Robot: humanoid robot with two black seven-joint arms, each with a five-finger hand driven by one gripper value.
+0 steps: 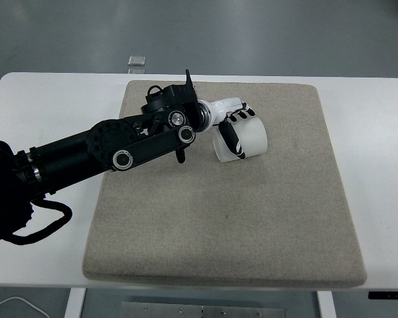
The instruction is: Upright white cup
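Grey floor [265, 33] beyond white table [46, 93]

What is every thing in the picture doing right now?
white cup: lying on its side on the mat, not upright yet.
left robot hand: on the cup, fingers curled over its top, thumb down its front.
beige mat: flat on the table.
white table: under the mat.
small object: on the floor beyond the table.

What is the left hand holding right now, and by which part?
The left hand grips the white cup, lying on its side, around its body near the open end.
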